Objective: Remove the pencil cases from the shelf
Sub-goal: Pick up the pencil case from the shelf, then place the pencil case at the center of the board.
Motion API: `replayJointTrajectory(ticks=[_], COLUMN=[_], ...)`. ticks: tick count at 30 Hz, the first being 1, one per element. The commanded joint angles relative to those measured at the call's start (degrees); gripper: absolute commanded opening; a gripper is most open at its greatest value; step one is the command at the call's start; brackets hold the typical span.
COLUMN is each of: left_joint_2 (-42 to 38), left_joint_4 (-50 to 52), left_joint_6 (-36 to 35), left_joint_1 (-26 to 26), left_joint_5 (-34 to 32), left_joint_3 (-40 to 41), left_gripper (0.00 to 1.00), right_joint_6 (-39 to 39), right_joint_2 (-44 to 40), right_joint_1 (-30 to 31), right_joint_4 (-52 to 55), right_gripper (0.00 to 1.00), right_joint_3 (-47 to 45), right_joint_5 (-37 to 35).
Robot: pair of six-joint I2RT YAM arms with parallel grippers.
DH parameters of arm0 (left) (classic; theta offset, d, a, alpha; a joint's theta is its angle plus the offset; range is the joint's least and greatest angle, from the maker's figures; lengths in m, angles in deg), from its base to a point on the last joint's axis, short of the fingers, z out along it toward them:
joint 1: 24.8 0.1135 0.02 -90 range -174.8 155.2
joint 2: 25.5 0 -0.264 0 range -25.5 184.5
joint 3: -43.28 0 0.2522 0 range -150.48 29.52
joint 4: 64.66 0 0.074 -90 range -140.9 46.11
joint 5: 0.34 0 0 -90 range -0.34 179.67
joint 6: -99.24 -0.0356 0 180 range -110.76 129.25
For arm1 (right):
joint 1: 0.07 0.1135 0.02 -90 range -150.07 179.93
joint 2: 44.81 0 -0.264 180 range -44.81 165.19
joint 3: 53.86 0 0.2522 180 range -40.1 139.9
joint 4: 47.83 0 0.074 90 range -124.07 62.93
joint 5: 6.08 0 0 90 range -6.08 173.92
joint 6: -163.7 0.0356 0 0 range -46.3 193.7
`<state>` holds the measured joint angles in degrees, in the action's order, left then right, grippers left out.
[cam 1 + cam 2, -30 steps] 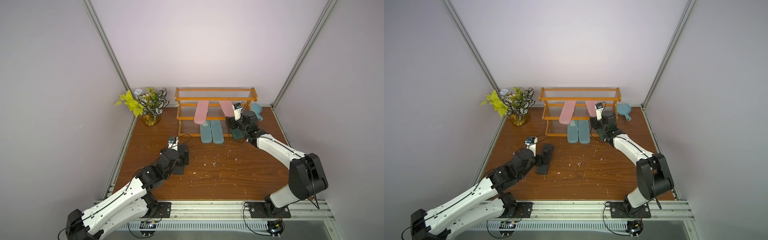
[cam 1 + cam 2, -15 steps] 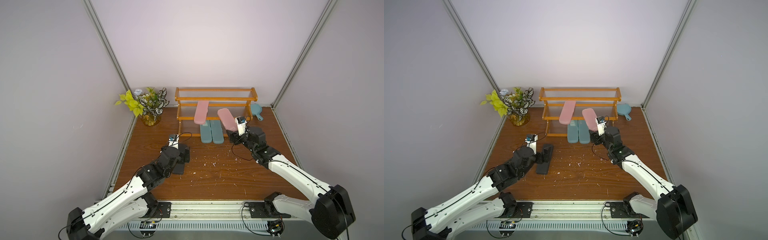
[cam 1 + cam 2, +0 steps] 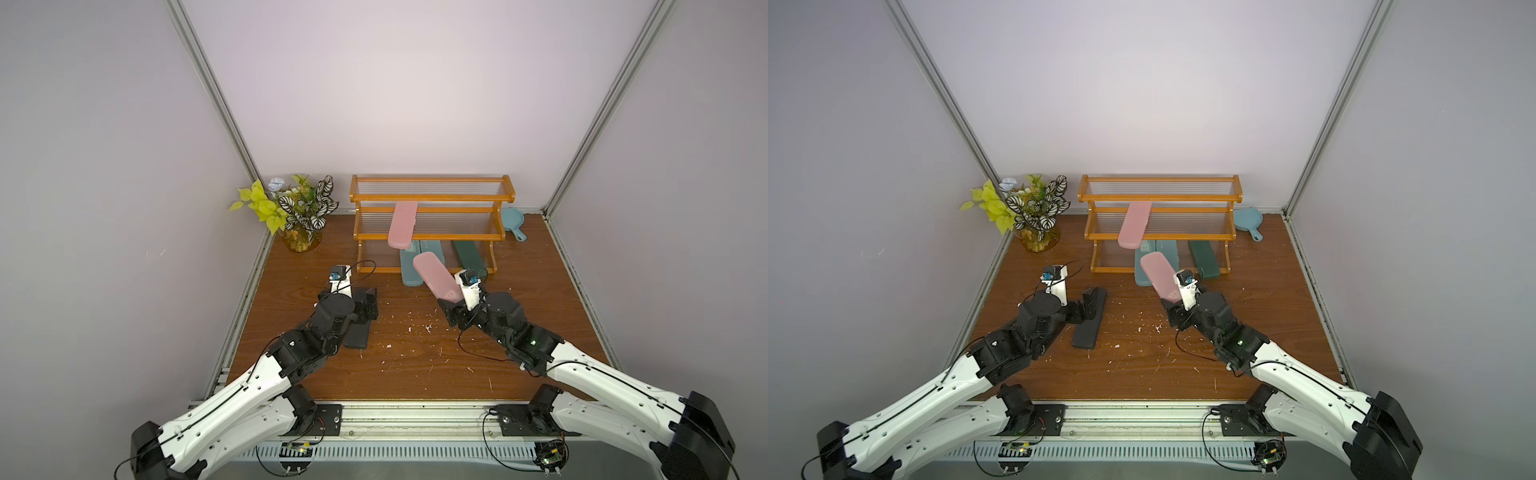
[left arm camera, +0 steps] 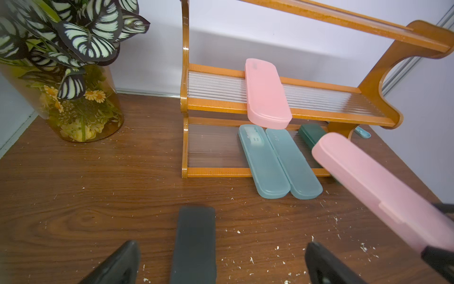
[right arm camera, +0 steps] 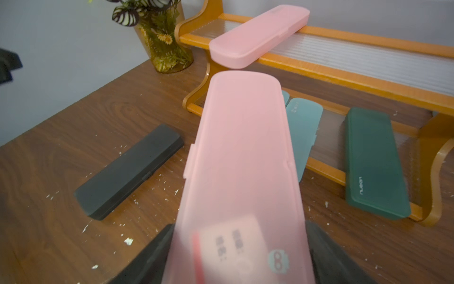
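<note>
The orange-brown shelf (image 3: 432, 216) stands at the back of the table. My right gripper (image 3: 453, 299) is shut on the near end of a pale pink pencil case (image 3: 434, 274) (image 5: 240, 159), held tilted above the table in front of the shelf. A second pink case (image 3: 402, 224) juts off the middle tier. Two teal cases (image 4: 277, 162) and a dark green one (image 3: 467, 255) lie on the bottom tier. A black case (image 3: 1090, 322) lies flat on the table. My left gripper (image 4: 222, 246) is open high above it.
A glass vase of leaves and flowers (image 3: 297, 220) stands in the back left corner. A small blue pan (image 3: 512, 220) lies right of the shelf. White crumbs (image 3: 417, 328) dot the wooden table, which walls close in on three sides.
My right arm has pulled back from the shelf toward the table's front, carrying the pink case off the middle tier. The left arm has barely moved.
</note>
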<state>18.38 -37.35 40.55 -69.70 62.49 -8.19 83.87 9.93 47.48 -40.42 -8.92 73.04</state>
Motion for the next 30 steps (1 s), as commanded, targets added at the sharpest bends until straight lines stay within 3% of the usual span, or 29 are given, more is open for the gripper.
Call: replayJointTrajectory(ticks=[1, 11, 18, 30], left_joint_2=[-1.64, -6.21, -9.89, -16.21], left_joint_4=[2.27, 8.72, 10.21, 14.83], left_joint_6=[2.9, 8.21, 8.32, 8.33], left_joint_1=[0.64, 0.61, 0.65, 0.64], left_joint_5=[-2.21, -2.88, -1.58, 1.73], left_joint_3=[0.22, 0.84, 2.29, 2.03], left_gripper=[0.99, 0.99, 0.99, 0.99], right_joint_6=[3.19, 9.67, 10.1, 16.24], right_joint_2=[-0.36, 7.23, 15.3, 32.52], right_joint_1=[3.38, 13.34, 18.52, 25.83], right_joint_4=[-4.62, -13.44, -21.56, -24.48], right_gripper=[0.71, 0.71, 0.71, 0.72], right_joint_3=[-0.94, -5.67, -6.58, 2.37], right_joint_5=[-4.04, -11.91, -18.18, -29.05])
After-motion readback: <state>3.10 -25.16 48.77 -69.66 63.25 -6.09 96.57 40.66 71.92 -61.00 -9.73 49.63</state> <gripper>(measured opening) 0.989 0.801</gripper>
